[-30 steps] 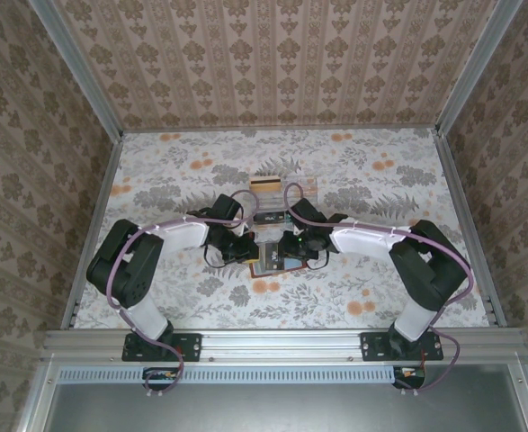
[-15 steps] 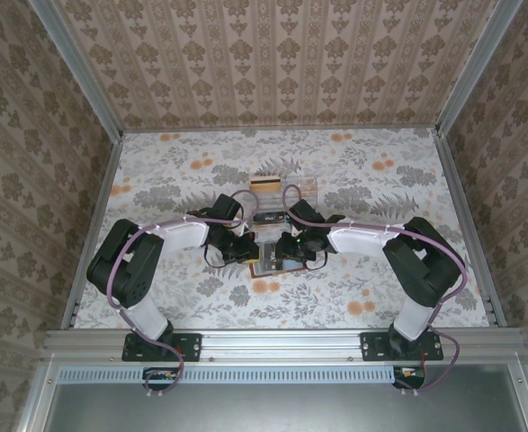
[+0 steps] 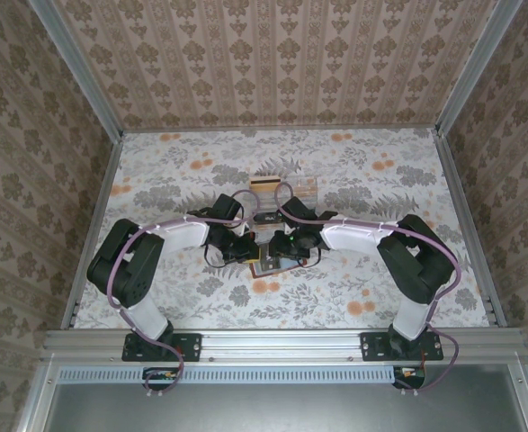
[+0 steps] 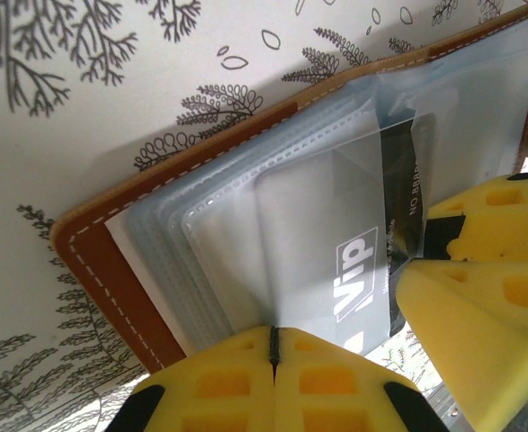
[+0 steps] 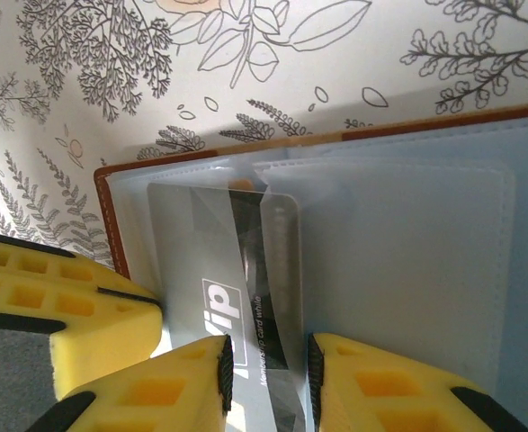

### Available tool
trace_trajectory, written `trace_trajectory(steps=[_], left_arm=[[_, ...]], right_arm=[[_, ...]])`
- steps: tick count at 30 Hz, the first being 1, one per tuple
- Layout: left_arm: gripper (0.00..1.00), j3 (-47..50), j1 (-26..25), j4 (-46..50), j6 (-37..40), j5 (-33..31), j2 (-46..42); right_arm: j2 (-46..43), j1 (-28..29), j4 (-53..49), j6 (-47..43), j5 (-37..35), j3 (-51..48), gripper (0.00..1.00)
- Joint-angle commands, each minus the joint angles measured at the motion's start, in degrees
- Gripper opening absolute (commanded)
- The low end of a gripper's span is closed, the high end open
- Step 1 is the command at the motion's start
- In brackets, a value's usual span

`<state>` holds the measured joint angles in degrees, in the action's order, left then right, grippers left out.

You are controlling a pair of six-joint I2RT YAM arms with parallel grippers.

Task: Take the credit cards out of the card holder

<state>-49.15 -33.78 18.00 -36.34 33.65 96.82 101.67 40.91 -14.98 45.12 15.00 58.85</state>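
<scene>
Both arms elbow out, forearms turned in, grippers almost nose to nose.
left gripper clamped tight, pointing 3 o'clock; right gripper pointing 9 o'clock, jaws narrowly apart.

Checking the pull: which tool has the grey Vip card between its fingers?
The right tool: its parted jaws straddle the grey Vip card. The left tool is shut at a sleeve edge of the card holder.

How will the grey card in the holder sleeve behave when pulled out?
The card looks thin, flat and glossy, so probably stiff but slippery. The clear sleeves look soft and layered; they may lift with it. The holder is small and thin, so it could slide unless pinned.
</scene>
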Motion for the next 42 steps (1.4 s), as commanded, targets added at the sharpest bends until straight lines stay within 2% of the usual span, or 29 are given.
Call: trace_trajectory(steps=[1, 8, 21, 42], left_arm=[[0.0, 0.8, -0.7, 3.6, 1.2, -2.6, 2.5], [0.0, 0.6, -0.7, 4.6, 1.8, -3.3, 2.5], [0.0, 0.4, -0.8, 5.1, 2.2, -3.4, 2.5], [0.0, 0.5, -0.9, 4.7, 2.2, -3.3, 3.1]], right_arm=[[-0.9, 0.5, -1.8, -0.7, -1.2, 1.9, 0.32], [-3.2, 0.5, -6.2, -2.7, -7.6, 3.0, 0.32], [2.4, 0.4, -5.5, -4.0, -4.2, 6.8, 0.33], [2.3, -0.7, 1.2, 0.9, 1.4, -0.5, 0.27]])
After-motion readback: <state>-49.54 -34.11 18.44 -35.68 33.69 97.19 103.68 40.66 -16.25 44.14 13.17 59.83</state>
